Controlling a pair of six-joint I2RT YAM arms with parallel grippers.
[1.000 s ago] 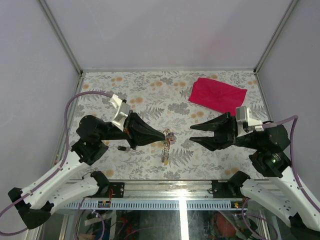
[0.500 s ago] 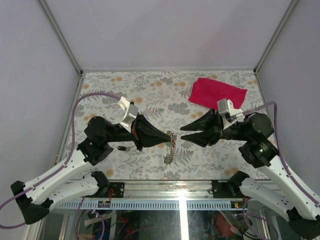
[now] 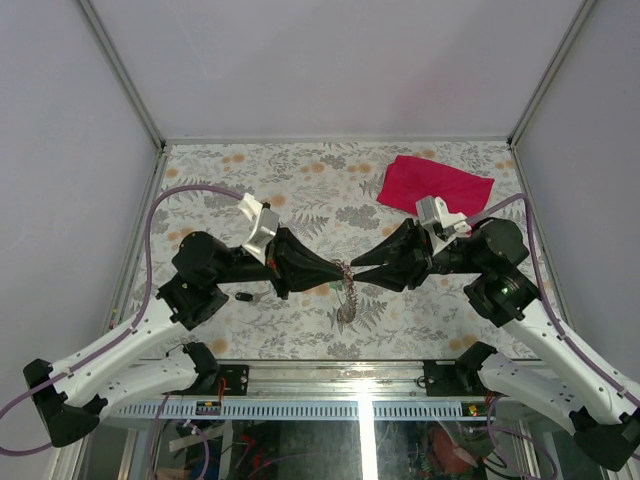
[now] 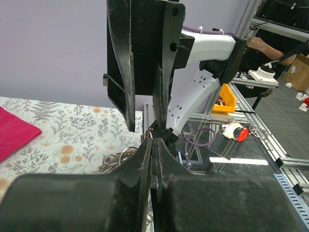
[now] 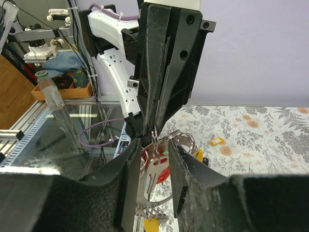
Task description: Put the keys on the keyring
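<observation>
The keyring [image 3: 347, 285], a bunch of thin silvery rings with a dangling strand, hangs above the table from my left gripper [image 3: 336, 272], which is shut on its top ring. From the right, my right gripper [image 3: 361, 272] meets it tip to tip. In the right wrist view a silver key with a red tag [image 5: 161, 170] hangs on the keyring [image 5: 182, 140] between my right gripper's [image 5: 153, 145] open jaws; neither pad touches it. A yellow tag [image 5: 150, 225] dangles below. In the left wrist view my left gripper [image 4: 155, 141] is pressed shut, with rings [image 4: 116, 160] below.
A red cloth [image 3: 435, 188] lies at the back right of the flowered table [image 3: 250, 180]. A small black piece [image 3: 243, 296] lies by the left arm. A loose yellow tag [image 5: 216, 141] rests on the table beyond the bunch.
My right gripper has swung left to the hanging keyring and narrowed its jaws around the key. My left gripper has shifted slightly right, still holding the keyring.
</observation>
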